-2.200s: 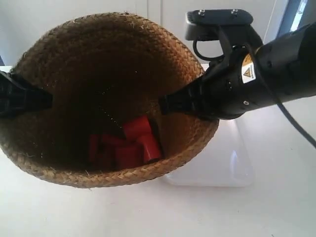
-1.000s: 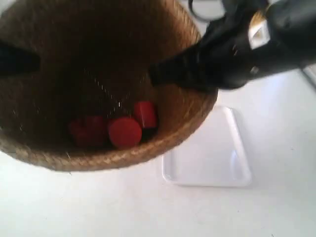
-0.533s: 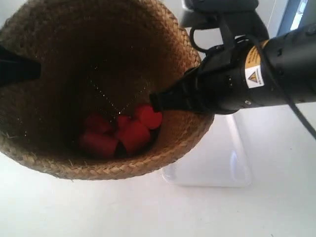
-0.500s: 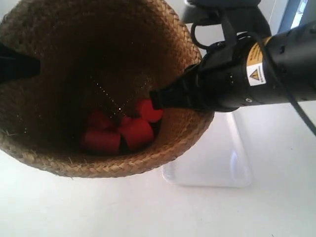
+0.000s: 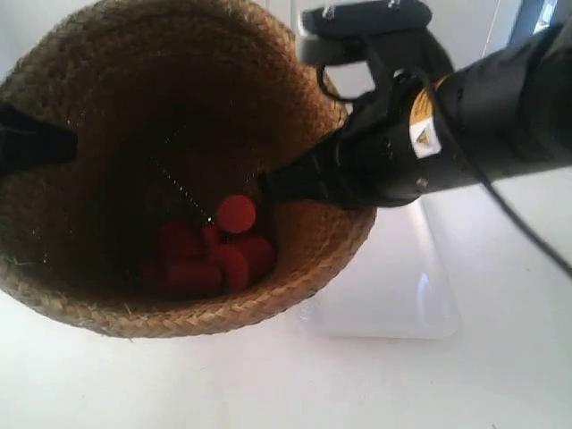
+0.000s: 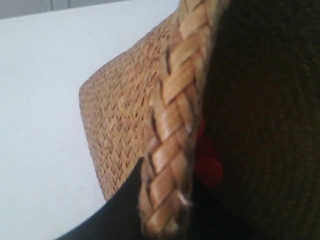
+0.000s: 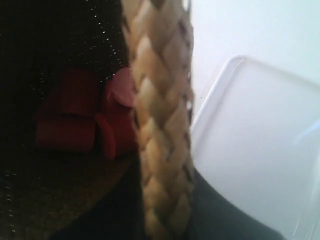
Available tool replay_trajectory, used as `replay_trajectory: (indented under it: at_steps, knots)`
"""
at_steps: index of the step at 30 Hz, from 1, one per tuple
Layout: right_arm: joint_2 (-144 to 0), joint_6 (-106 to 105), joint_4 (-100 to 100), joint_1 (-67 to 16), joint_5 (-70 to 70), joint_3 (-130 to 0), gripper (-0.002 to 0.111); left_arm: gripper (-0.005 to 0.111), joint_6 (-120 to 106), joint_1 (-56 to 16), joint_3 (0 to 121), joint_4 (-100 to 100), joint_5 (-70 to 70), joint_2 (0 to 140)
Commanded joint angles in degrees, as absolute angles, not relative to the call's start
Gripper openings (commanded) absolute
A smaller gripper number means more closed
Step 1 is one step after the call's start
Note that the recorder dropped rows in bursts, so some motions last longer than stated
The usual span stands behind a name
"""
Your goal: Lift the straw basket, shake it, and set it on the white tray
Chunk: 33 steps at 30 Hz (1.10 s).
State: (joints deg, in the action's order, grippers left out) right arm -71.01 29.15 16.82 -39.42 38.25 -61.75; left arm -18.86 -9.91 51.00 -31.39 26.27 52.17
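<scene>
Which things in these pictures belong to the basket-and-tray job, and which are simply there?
Job: straw basket, white tray, left pincer and right pincer, both clamped on the basket's rim.
Simply there: red pieces inside the basket, white table.

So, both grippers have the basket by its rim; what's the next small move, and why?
Probably keep shaking the straw basket where it is, before setting it on the white tray. The left gripper and right gripper each pinch the rim, the basket looks held off the table, and the tray lies mostly uncovered beside it, so it isn't centred above yet.
</scene>
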Motion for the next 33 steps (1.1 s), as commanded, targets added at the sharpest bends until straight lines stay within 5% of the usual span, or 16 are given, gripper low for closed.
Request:
replay_trajectory:
  at_steps: [1, 3, 5, 33]
  knots:
    - [-61.24, 24.17, 18.56, -42.14, 31.90, -65.97, 0.000, 0.000, -31.03, -10.40, 56.71, -41.04, 26.66, 45.40]
    - [-63.79, 28.00, 24.58, -41.71, 23.87, -58.56, 0.000, 0.000, -28.61, -10.27, 50.16, -39.17, 24.19, 48.67]
    - [-69.44, 33.68, 28.52, -39.81, 34.42, -56.50, 0.000, 0.000, -21.82, -9.81, 47.38, -35.59, 24.96, 51.70]
    - [-71.58, 34.68, 27.09, -39.56, 38.49, -58.58, 0.000, 0.000, -22.87, -9.83, 49.42, -35.75, 24.55, 54.74]
